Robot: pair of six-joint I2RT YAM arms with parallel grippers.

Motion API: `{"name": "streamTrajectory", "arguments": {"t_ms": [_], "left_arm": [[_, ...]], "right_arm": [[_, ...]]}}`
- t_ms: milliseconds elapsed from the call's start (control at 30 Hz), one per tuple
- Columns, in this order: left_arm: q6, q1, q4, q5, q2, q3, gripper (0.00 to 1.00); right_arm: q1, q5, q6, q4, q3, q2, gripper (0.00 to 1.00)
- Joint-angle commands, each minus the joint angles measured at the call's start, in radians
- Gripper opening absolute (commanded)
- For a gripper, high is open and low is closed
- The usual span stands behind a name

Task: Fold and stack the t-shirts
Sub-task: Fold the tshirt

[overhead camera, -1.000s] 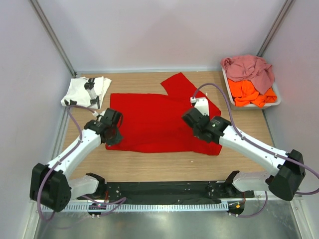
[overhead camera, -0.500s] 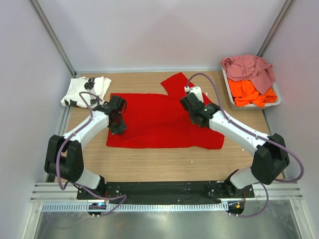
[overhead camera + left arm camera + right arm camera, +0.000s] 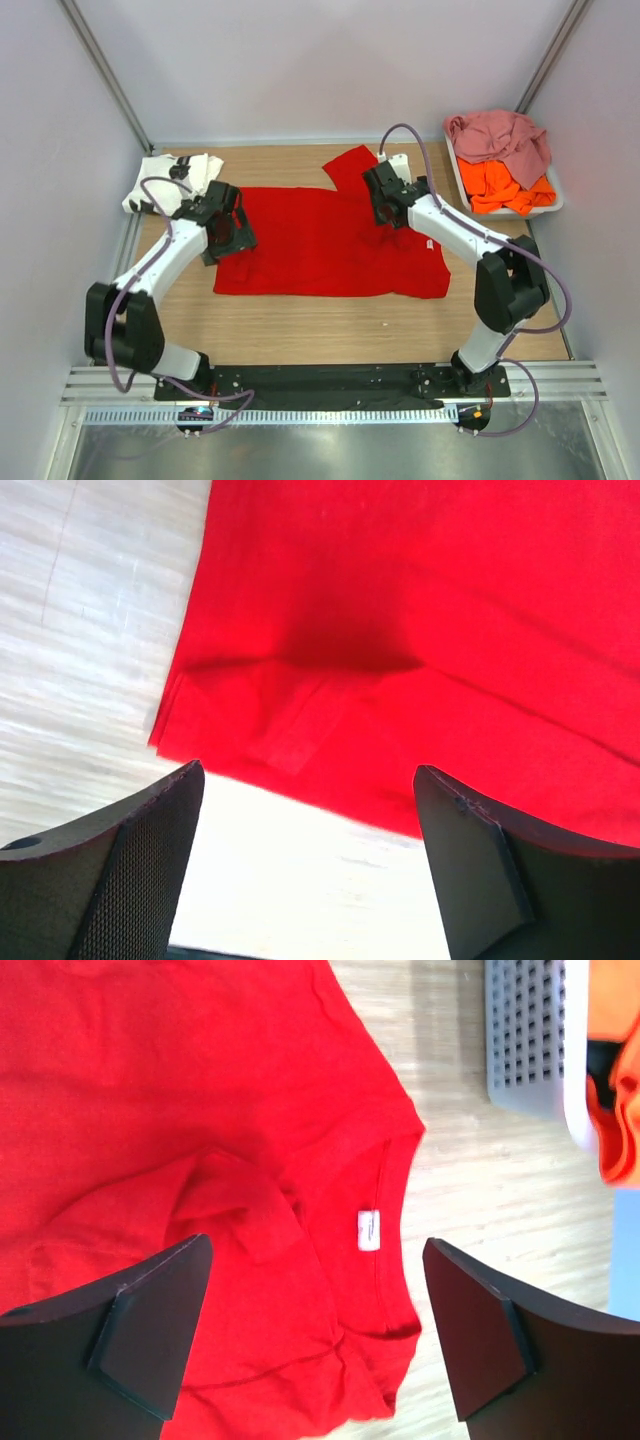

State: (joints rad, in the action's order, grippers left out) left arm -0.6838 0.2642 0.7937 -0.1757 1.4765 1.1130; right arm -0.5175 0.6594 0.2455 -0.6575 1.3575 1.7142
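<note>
T-shirts sit in three spots on your workspace. The red t-shirt (image 3: 320,245) lies spread flat across the middle of the table (image 3: 330,330), with one sleeve (image 3: 355,165) sticking out toward the far edge. Its collar (image 3: 385,1175) faces the right side, and a small white label (image 3: 369,1228) shows just inside it.

Your left arm (image 3: 165,265) reaches to the shirt's left edge. In the left wrist view the left fingers (image 3: 130,870) stand wide apart with nothing between them, over a small doubled-over flap of hem (image 3: 290,730) at the border of cloth and bare wood. Your right arm (image 3: 450,225) stretches to the far right part of the shirt. The right fingers (image 3: 150,1340) are also spread wide and hold nothing, hanging above the wrinkled cloth beside the collar. Neither pair touches the fabric.

The white t-shirt (image 3: 170,182) with black print lies folded at the far left corner of the table, apart from the red one. The orange t-shirt (image 3: 505,188) and the pink t-shirt (image 3: 500,135) are heaped in the pale plastic tray (image 3: 456,165) at the far right, the pink bundle behind the orange and partly over it.
</note>
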Motion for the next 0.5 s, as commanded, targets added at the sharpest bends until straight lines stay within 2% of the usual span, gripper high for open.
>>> {"name": "streamTrajectory", "arguments": {"t_ms": [0, 67, 100, 233, 300, 400, 467], "left_arm": [[-0.045, -0.003, -0.020, 0.040, -0.196, -0.143, 0.87], [-0.080, -0.003, -0.074, 0.068, -0.261, -0.215, 0.86], [-0.089, -0.003, -0.088, 0.079, -0.301, -0.270, 0.82], [-0.092, -0.003, -0.146, 0.082, -0.292, -0.329, 0.72], [-0.088, -0.003, -0.162, 0.087, -0.265, -0.325, 0.67], [-0.073, 0.003, -0.174, 0.062, -0.207, -0.308, 0.65], [-0.063, 0.004, -0.183, 0.061, -0.168, -0.303, 0.59]], "right_arm": [[0.002, 0.049, 0.119, 0.009, -0.075, -0.155, 0.94], [0.011, -0.016, 0.161, 0.044, -0.193, -0.230, 0.94], [0.014, -0.038, 0.179, 0.059, -0.234, -0.301, 0.95], [0.017, -0.162, 0.251, 0.125, -0.414, -0.418, 0.94], [0.016, -0.199, 0.261, 0.127, -0.443, -0.441, 0.94], [0.016, -0.198, 0.261, 0.111, -0.462, -0.461, 0.94], [0.016, -0.190, 0.255, 0.102, -0.466, -0.478, 0.94]]}}
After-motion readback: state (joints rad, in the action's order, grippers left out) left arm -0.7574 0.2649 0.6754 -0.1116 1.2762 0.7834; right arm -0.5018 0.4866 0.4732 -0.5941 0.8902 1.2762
